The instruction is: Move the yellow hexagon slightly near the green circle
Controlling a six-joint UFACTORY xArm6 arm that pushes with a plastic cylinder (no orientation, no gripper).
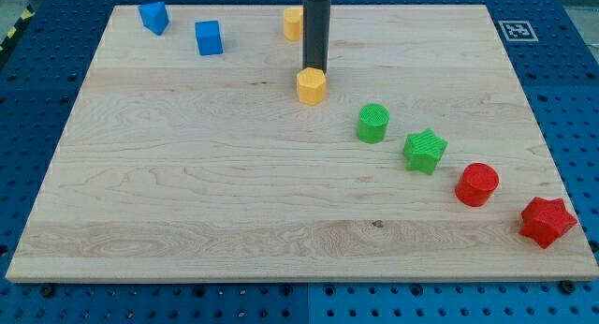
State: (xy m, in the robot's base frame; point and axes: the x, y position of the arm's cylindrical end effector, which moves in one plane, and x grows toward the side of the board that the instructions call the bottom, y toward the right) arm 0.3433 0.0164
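Pale wooden board surface resting on a blue perforated table. The yellow hexagonal plastic block sits upright on a flat face in the upper middle of the board; its outline is compact, so no long axis or pointing direction can be told. All places below are given relative to this yellow hexagon.

The straight dark rod descends from the view's top directly above the hexagon; my tip stands at the hexagon's upper edge, seemingly touching it on the side toward the view's top. The arm carries no jaws, so nothing is gripped; the tip merely meets the block.

The green ribbed circular cylinder lies near, to the lower right. Further along the same diagonal follow the green star-shaped block, the red circular cylinder and the red star-shaped block, the last well apart. A second yellow block, partly hidden behind the rod, lies just above and left. Two blue blocks, one cube-like and another triangular, lie to the upper left
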